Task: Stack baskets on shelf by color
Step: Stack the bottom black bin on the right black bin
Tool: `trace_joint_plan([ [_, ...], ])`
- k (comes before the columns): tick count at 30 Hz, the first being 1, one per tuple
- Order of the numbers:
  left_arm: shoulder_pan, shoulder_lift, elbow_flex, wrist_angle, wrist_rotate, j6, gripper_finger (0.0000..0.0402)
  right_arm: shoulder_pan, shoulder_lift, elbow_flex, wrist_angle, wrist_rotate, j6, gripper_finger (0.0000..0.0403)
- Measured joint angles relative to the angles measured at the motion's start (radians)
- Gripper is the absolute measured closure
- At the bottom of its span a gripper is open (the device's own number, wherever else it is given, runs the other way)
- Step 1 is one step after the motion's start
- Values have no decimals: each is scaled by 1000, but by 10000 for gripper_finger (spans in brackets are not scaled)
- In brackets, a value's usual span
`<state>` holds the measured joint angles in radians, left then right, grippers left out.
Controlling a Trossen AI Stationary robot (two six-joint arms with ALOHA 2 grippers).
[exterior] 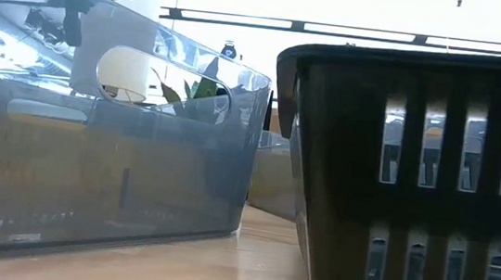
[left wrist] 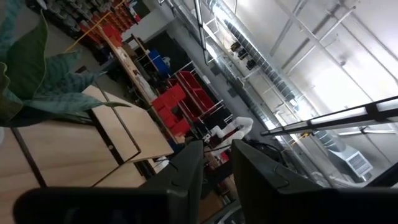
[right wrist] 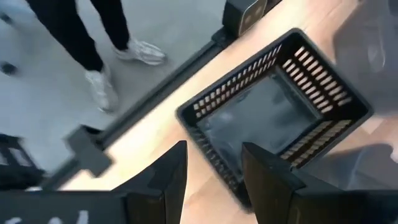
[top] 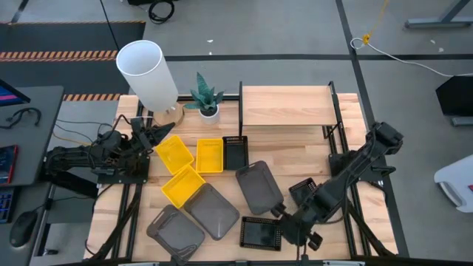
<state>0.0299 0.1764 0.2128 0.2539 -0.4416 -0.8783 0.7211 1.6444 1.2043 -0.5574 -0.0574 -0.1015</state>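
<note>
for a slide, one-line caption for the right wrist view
Open right gripper poised above a black perforated plastic basket on the wooden tabletop, a person's legs beyond the edge.

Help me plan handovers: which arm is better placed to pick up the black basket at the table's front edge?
Right. The right gripper hovers beside that black basket, fingers open over its rim. The left gripper sits far off by the yellow baskets.
</note>
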Motion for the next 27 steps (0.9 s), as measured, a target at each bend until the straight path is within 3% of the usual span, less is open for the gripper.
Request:
trace_joint_plan([
  [14,0,0,0,4,0,0,312,15,135,6,18,20,-264,245],
  [27,0,0,0,-3,0,1,317,15,254,-3,90,94,-332,256],
])
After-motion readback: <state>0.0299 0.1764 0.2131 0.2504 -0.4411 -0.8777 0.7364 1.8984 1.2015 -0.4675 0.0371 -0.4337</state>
